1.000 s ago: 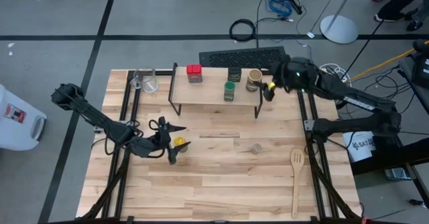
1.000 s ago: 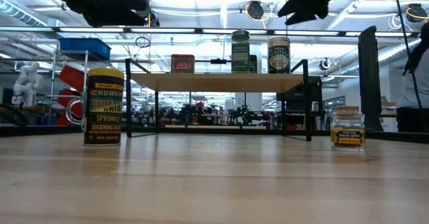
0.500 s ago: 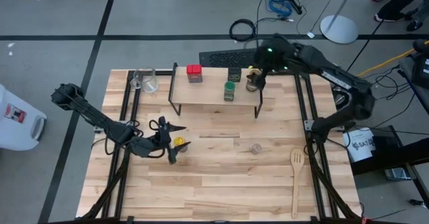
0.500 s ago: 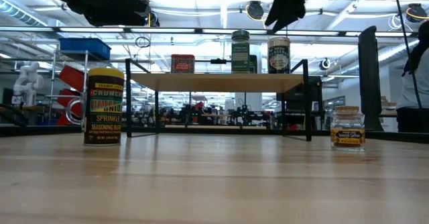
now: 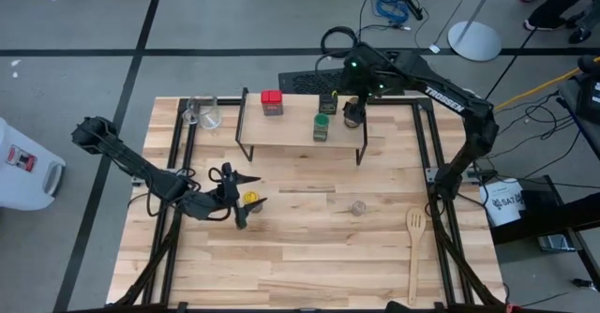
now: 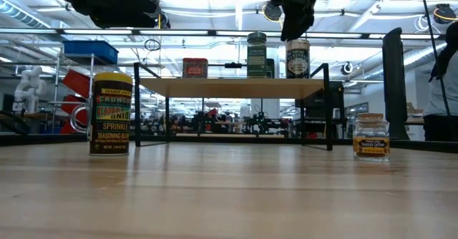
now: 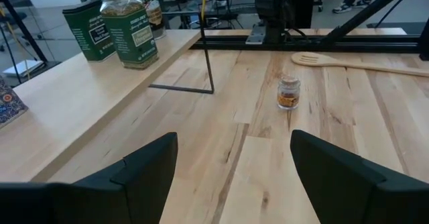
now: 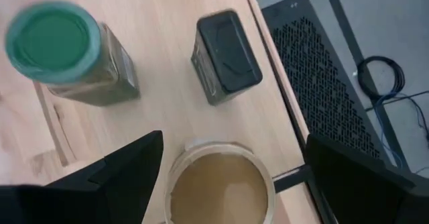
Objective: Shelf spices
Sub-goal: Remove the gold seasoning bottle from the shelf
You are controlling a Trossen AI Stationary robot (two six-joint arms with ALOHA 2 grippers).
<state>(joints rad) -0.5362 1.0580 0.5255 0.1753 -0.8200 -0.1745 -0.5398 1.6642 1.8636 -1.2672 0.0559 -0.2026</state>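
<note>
Your right gripper [image 8: 228, 177] hung with its fingers spread wide, holding nothing, directly above the taller tan cylindrical jar [image 5: 353, 113] at the right end of the low shelf with a light wooden plank top and thin black legs [image 5: 298, 130]. On that shelf also stood the red square tin [image 5: 272, 102], the green-lidded jar [image 5: 322, 127] and the dark tin [image 5: 327, 104], the dark tin just beside the tan jar.

Your left gripper [image 5: 246, 201] hovered with its fingers open and empty over the yellow jar [image 5: 250, 198], which stood on the wooden bench [image 5: 309, 257] in front of the shelf's left end. The tiny brown jar [image 5: 357, 207] stood farther right on the bench, near the wooden spatula [image 5: 413, 247]. A clear glass cup [image 5: 208, 113] sat left of the shelf.
</note>
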